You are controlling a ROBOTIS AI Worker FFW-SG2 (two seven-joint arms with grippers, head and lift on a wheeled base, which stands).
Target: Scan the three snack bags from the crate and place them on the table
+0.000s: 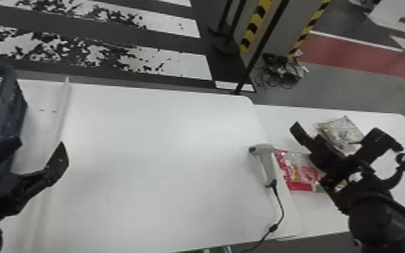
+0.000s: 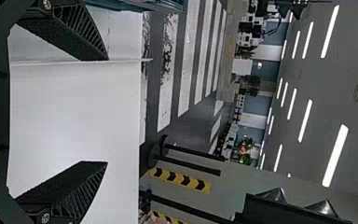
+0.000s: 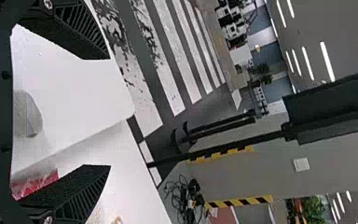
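- Left gripper [image 2: 107, 111]: fingers wide apart, nothing between them. In head view it sits at 8 o'clock, one finger overlapping the crate's near side.
- Right gripper [image 3: 108, 112]: likewise wide open, holding nothing; at 4 o'clock in head view, above the bags.
- Pale printed snack bag [image 1: 341, 130]: lies beyond the right gripper, at 2 o'clock from the scanner.
- Pink-and-red snack bag [image 1: 296, 170]: flat, just beside the scanner at its 4 o'clock.
- Gray handheld barcode scanner [image 1: 267, 163]: rests near the central table's 3 o'clock edge, cable [image 1: 282, 208] trailing off towards 7 o'clock.
- Dark blue plastic crate [image 1: 11, 111]: at 9 o'clock. Contents: cannot tell.
- Progress (judged): all three bags set out; scans themselves cannot be confirmed. Third, yellow bag is already on the adjoining table, under the right gripper.
- Surface: central white table [image 1: 151, 151], pale ridge [image 1: 64, 101] along its 9 o'clock side; adjoining white table [image 1: 323, 215] at 3 o'clock bears all three bags.
- Room: worn striped floor [image 1: 178, 62] at 11 o'clock; hazard-taped pillar [image 1: 287, 25] and tangled cables [image 1: 281, 72] at 1 o'clock; ceiling lights [image 2: 335, 155] in left wrist view.
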